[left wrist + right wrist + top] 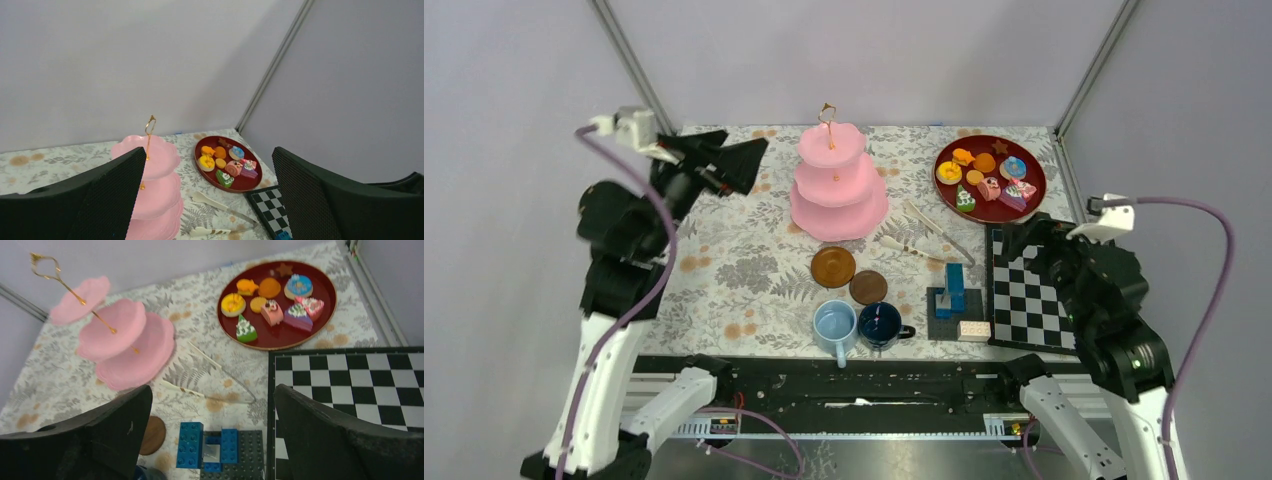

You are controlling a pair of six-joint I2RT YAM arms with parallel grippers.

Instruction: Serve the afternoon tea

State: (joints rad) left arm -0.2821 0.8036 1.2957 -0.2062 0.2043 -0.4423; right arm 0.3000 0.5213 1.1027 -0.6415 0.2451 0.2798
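While both arms hang above the table, the left pincer (742, 163) gapes wide, holding and touching nothing. The right pincer (1024, 240) is spread just as wide and is just as empty.

Straight ahead of the left pincer is one pink stand (837, 185) of three tiers, all bare. Beyond it lies one red plate (944, 190) carrying ten pastries (271, 312). That plate sits directly ahead of the right pincer, with the stand ahead and to its left.

One pair of tongs (924, 235) lies between the right pincer and the stand. One block stack (952, 295) is below and just left of the right pincer, whose right finger hangs over one board (1029, 300).

Two saucers (833, 266) lie well to the right pincer's left. Two mugs stand nearer the arm bases: a light-blue mug (835, 325) touching a dark-blue mug (880, 322).
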